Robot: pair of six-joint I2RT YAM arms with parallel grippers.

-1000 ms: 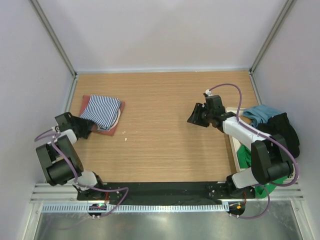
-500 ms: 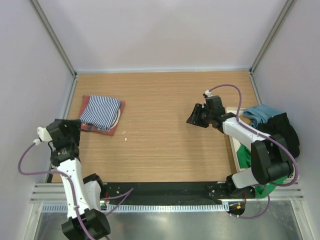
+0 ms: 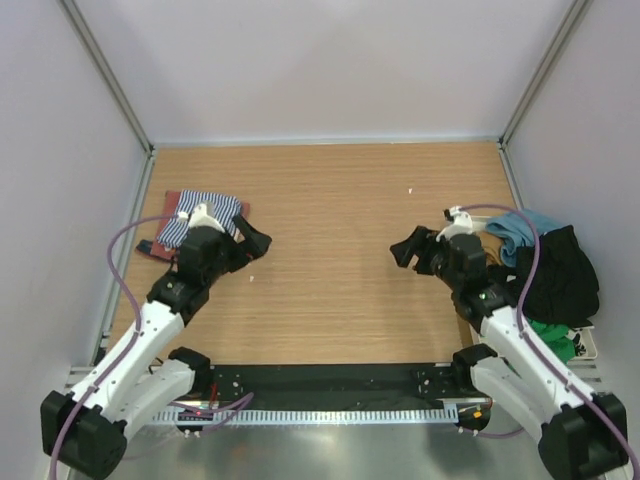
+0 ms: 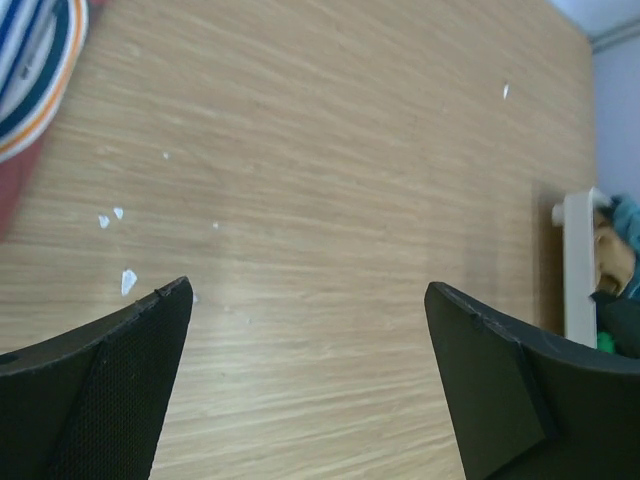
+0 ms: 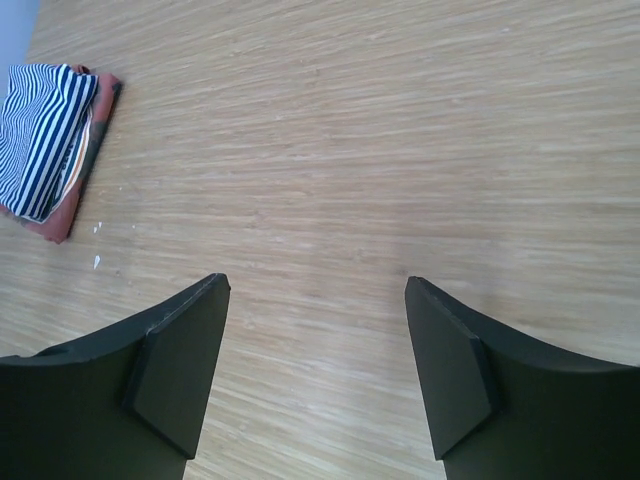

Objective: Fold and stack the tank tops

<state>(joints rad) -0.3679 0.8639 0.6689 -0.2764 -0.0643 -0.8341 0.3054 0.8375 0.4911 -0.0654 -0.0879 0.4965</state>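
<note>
Top view: the striped tank top (image 3: 180,222) lies folded on the rust-red tank top (image 3: 172,198) at the left of the desk (image 3: 330,190), with the left jaws just beside them.

Left wrist view: left jaws wide apart, stack edge upper left.

Right wrist view: right jaws apart, stack upper left.

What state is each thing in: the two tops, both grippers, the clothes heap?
Striped top: folded, lying on the red top.
Red top: folded, under the striped top.
Left gripper: open, empty.
Right gripper: open, empty.
Clothes heap: unfolded, bunched at the table's right edge.
</note>
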